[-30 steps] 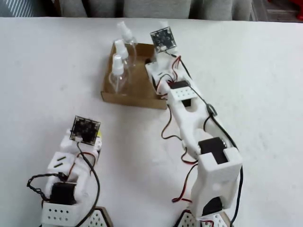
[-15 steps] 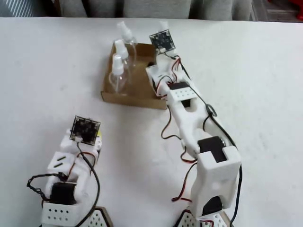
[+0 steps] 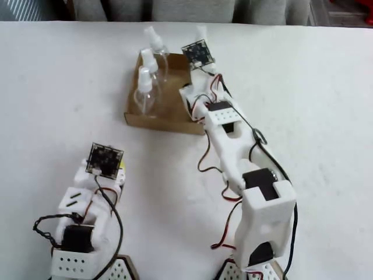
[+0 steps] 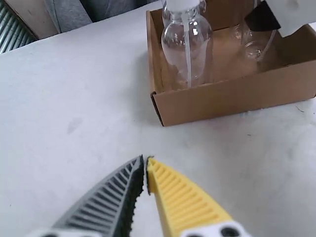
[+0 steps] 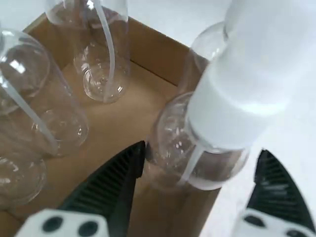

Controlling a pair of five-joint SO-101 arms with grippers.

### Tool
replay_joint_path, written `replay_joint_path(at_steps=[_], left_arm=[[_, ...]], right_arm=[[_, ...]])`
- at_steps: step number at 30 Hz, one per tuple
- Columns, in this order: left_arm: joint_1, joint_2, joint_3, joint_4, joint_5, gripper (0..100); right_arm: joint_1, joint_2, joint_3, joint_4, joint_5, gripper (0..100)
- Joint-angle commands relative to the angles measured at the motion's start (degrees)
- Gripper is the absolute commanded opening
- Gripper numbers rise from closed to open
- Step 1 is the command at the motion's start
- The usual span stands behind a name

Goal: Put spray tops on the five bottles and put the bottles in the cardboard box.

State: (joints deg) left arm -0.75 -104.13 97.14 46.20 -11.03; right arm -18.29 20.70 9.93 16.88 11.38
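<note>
Right gripper (image 5: pixel 201 149) is spread wide astride a capped bottle (image 5: pixel 170 143) at the box (image 5: pixel 163 54) wall, neither jaw touching it; recommend rising straight, jaws wide, to avoid tipping it; left gripper (image 4: pixel 146 160) pinched closed above the desk (image 4: pixel 74 98).

R arm (image 3: pixel 233 146) extended, jaws apart; L arm (image 3: pixel 87 201) folded, jaws closed.

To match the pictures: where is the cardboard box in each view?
High view: cardboard box upper middle of the table.
Left wrist view: cardboard box beyond the shut left end effector.
Right wrist view: cardboard box beneath the open right end effector.
Shared landmark: clear bottles standing inside it.
</note>
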Motion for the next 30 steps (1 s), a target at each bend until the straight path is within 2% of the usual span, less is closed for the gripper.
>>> replay_joint_path(at_steps=[1,27,30], left_arm=[[-0.4,-0.7,-0.2,-1.9,-0.4,2],[-0.4,-0.7,-0.2,-1.9,-0.6,2],[-0.4,-0.7,-0.2,-1.9,-0.6,2]], right_arm=[[-0.8,-4.8,-1.5,1.5,0.4,35.0],[-0.9,-7.6,-2.4,1.5,0.0,35.3],[-0.9,-9.5,-2.7,4.3,-0.1,35.3]])
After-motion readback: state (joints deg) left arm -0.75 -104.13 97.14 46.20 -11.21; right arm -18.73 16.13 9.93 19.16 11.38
